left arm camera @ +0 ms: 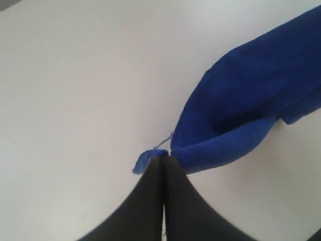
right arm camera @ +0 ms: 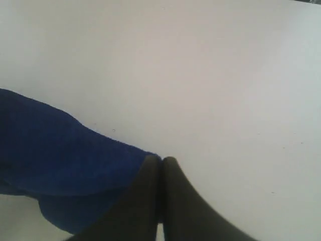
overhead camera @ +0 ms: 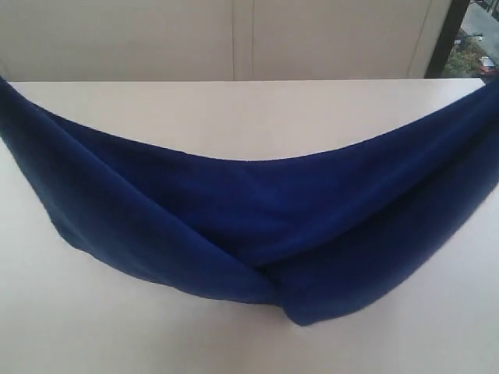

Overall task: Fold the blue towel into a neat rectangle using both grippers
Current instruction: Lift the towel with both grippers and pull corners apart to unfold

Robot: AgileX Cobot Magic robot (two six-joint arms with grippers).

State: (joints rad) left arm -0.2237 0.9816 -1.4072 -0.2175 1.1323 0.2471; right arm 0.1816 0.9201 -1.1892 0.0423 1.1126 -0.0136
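The blue towel (overhead camera: pixel 249 226) hangs in a sagging band across the exterior view, lifted at both ends, its low middle clear of the white table (overhead camera: pixel 234 117). Both ends run out of that view, and neither gripper shows there. In the left wrist view my left gripper (left arm camera: pixel 163 158) is shut on a corner of the blue towel (left arm camera: pixel 241 110), with a small tuft of cloth and a loose thread poking out past the black fingertips. In the right wrist view my right gripper (right arm camera: pixel 161 160) is shut on the edge of the blue towel (right arm camera: pixel 55 150), which trails away to one side.
The white table's far edge (overhead camera: pixel 249 81) runs along a pale wall. A dark window frame (overhead camera: pixel 444 39) stands at the back right corner. Bare tabletop (right arm camera: pixel 210 90) lies under both grippers.
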